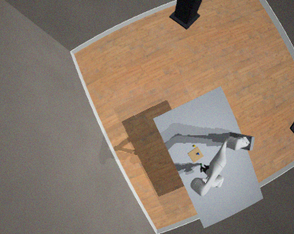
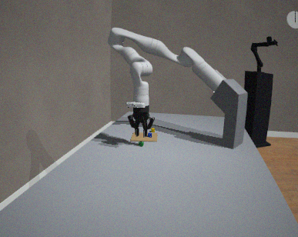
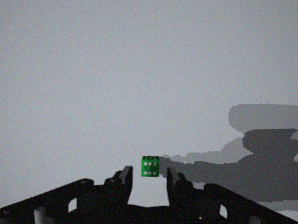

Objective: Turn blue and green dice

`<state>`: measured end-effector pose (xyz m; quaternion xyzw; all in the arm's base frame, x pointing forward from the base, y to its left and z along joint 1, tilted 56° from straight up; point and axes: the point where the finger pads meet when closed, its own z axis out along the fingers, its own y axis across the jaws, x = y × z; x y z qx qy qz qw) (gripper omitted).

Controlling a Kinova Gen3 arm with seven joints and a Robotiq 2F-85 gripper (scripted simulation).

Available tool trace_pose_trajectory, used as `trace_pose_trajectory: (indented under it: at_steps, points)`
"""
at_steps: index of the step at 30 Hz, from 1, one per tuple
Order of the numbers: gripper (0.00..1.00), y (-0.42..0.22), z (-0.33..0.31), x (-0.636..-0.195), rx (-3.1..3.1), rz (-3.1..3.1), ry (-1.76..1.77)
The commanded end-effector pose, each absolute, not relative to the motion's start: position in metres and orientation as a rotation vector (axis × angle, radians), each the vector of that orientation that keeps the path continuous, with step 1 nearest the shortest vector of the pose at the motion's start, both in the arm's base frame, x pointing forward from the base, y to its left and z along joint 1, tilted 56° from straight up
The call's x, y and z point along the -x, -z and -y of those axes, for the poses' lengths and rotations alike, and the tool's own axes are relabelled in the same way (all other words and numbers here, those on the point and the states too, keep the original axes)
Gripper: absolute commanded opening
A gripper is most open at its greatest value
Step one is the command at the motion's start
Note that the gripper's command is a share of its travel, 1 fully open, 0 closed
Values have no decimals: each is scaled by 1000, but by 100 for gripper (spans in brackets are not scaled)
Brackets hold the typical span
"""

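The green die [image 2: 141, 144] [image 3: 150, 165] lies on the grey table just off the front edge of the tan mat [image 2: 154, 138] [image 1: 192, 156]. The blue die [image 2: 149, 135] stands on the mat and the yellow die [image 2: 152, 130] [image 1: 194, 145] just off its back edge. My gripper [image 2: 142, 133] [image 3: 149, 176] points straight down and hangs a little above the green die, near the mat's front edge. Its fingers are narrowed to a small gap with nothing between them. In the wrist view the green die shows just beyond the gap. I cannot read the faces of the blue and yellow dice.
The arm's grey base block [image 2: 231, 115] stands behind the mat to the right. A black pedestal [image 2: 258, 108] with a camera arm stands beyond the table. The table's left edge [image 2: 48, 169] runs along the wall.
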<state>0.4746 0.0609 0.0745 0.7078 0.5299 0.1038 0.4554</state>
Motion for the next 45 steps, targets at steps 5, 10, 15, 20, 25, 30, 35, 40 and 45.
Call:
trace_pose_trajectory:
  at_steps: [5, 10, 15, 20, 25, 30, 35, 40, 45]
  points:
    - [35, -69, -55, -480, -1747, -1306, -252]
    - [35, -66, -52, -484, -1747, -1306, -252]
    - [35, -65, -51, -485, -1747, -1306, -252]
    - [35, -63, -50, -487, -1747, -1306, -252]
    - [35, -63, -50, -487, -1747, -1306, -252]
    - [35, -63, -50, -487, -1747, -1306, -252]
    - [35, -63, -50, -487, -1747, -1306, -252]
    - [35, -63, -50, -487, -1747, -1306, -252]
    - [35, -63, -50, -487, -1747, -1306, -252]
